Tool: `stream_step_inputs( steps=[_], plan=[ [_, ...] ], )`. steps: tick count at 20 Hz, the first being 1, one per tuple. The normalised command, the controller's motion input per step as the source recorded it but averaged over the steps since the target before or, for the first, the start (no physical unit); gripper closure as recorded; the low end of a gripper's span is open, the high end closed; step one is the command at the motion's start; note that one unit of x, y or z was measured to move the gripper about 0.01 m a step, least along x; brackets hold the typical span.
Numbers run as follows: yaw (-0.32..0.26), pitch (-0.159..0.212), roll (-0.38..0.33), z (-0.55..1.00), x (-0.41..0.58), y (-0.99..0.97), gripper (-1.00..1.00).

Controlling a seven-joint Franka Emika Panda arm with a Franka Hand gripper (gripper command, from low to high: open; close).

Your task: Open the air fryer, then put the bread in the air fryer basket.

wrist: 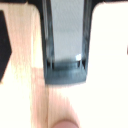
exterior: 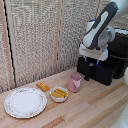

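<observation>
The black air fryer (exterior: 119, 47) stands at the exterior view's right with its basket (exterior: 102, 71) pulled out. The black handle (exterior: 87, 75) sticks out from the drawer front towards the pink cup. My gripper (exterior: 95, 63) hangs just above the front of the basket, open and holding nothing. The wrist view looks down on the handle's grey top, with the table on both sides of it. One dark finger (wrist: 3, 45) shows at that view's edge. The golden-brown bread (exterior: 42, 86) lies on the table, far from the gripper.
A pink cup (exterior: 75, 82) stands close in front of the handle; its rim also shows in the wrist view (wrist: 65, 124). A small white bowl (exterior: 59, 94) holds yellow food beside the bread. A white patterned plate (exterior: 25, 102) lies at the exterior view's left. A slatted screen stands behind.
</observation>
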Motion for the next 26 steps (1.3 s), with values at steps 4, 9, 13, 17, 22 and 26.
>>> stream_step_inputs(
  steps=[4,9,13,17,22,26],
  plan=[
    [0.074,0.095,-0.031,0.72,0.339,0.52,-1.0],
    [0.155,0.129,-0.037,0.25,0.369,0.55,-1.0],
    [0.229,0.159,0.004,0.12,0.284,0.43,-1.0],
    [0.245,0.174,0.027,0.08,0.233,0.35,-1.0],
    [0.26,0.09,0.026,0.04,0.333,0.32,-1.0],
    [0.264,0.016,0.039,0.04,0.42,0.23,-1.0]
  ],
)
